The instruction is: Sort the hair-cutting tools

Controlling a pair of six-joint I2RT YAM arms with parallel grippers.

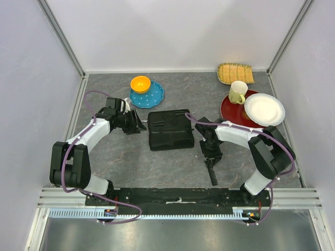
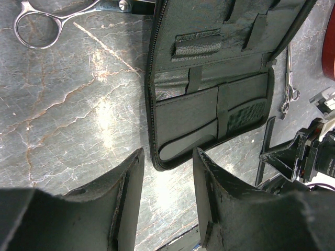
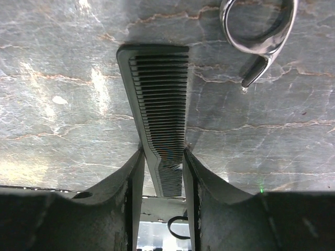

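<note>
So the black comb is flat on the worktop, just right of the open zip case and a bit nearer. Its narrow end sits between the fingers of the right end effector. The fingers are hugging both sides of it, but honestly I can't tell if they're actually clamped on it or just sitting around it.

One pair of silver scissors lies close by, its finger ring just past the comb's wide end and off to one side, not touching it. The left wrist view shows a second pair on the bare stone left of the case.

The left end effector hovers at the case's left edge with its fingers apart and nothing between them. The case is unzipped and spread open, so you can see the straps and pockets inside.

Far side of the worktop: an orange bowl on a blue dotted plate at the left, then a mug on a red plate, a white plate and a woven tray at the right.
</note>
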